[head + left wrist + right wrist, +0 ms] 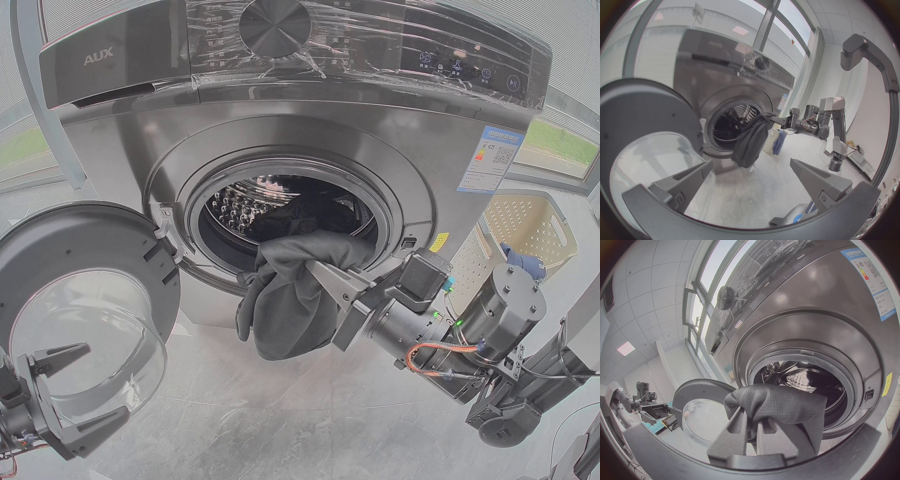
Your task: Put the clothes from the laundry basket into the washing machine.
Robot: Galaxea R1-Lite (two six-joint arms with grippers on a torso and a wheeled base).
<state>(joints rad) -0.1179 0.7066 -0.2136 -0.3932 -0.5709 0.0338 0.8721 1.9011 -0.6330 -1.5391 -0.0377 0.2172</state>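
Note:
A silver front-loading washing machine (300, 125) stands ahead with its round door (81, 294) swung open to the left. Dark clothing lies inside the drum (294, 212). My right gripper (322, 270) is shut on a dark grey garment (290, 300), held just in front of the drum's lower rim with most of the cloth hanging down outside. The same garment (781, 402) fills the space between its fingers (734, 430) in the right wrist view. My left gripper (78, 387) is open and empty at the lower left, in front of the door's glass. A cream laundry basket (531, 231) sits right of the machine with a blue cloth (525, 261) on its rim.
Pale tiled floor (262, 406) spreads in front of the machine. The open door juts out on the left side. In the left wrist view the right arm (812, 123) reaches across toward the drum opening (734, 125). Windows run behind the machine.

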